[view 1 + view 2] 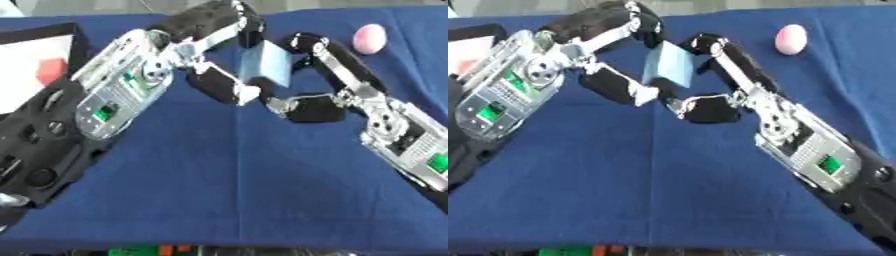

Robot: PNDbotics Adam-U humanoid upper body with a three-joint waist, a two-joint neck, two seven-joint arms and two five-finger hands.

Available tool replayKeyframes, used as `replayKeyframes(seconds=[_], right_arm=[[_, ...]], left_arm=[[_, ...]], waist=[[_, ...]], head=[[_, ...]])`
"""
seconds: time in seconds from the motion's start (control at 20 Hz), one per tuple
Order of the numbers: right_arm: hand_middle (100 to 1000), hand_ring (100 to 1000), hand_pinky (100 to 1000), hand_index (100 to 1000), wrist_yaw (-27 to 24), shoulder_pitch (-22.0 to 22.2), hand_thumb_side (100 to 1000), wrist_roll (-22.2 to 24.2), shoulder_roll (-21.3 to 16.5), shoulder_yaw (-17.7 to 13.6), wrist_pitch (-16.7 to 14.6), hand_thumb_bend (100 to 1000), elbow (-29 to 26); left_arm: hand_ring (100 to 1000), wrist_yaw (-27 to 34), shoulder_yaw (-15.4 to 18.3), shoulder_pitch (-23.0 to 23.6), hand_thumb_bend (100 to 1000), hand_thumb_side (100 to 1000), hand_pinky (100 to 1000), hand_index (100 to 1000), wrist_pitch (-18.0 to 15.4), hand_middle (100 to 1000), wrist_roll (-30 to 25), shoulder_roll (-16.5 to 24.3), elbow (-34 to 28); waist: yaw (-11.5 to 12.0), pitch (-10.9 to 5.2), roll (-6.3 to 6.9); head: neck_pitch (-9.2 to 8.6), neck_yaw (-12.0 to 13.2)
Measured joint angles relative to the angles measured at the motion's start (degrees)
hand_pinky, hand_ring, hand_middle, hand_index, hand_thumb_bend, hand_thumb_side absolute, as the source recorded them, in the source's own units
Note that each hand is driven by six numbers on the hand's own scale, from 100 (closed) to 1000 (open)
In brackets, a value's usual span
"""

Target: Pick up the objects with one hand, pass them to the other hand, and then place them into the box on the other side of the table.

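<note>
Both hands met above the middle of the dark blue cloth-covered table (236, 190), with a pale blue, flat-faced block (267, 65) caught between them. The left hand (210, 55), black with silver joints, came in from the left side; its fingers (229, 20) curled over the top of the block while its thumb (217, 85) reached under the block's lower left corner, so the block sat pinched between them. The right hand (719, 85) came in from the right; its fingers (728, 57) arched over the block's upper right edge and its thumb (710, 110) lay just below the block's lower edge. Whether those fingers actually touched the block could not be told from either view, though they were bent around it rather than spread flat.

The block stood tilted, held clear of the cloth, between the two palms.

Beyond the right hand's fingertips, further from the robot and to their right, a pink rounded object (791, 39) lay on the cloth, well apart from both hands. Out past the left forearm, at the table's left edge, sat a black-rimmed box (35, 55) with a pale interior and something red (51, 70) inside it.
</note>
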Motion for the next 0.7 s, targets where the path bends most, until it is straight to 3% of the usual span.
replayKeyframes(seconds=[0.7], right_arm=[[826, 838, 707, 799, 1.83, 1.49, 328, 0.46, -0.04, -0.55, 2.15, 336, 0.03]], left_arm=[[651, -0.51, 0.39, 0.24, 100, 121, 725, 421, 0.48, 543, -1.54, 1.67, -0.51]], waist=[[0.49, 0.0, -0.15]], head=[[0.0, 0.46]])
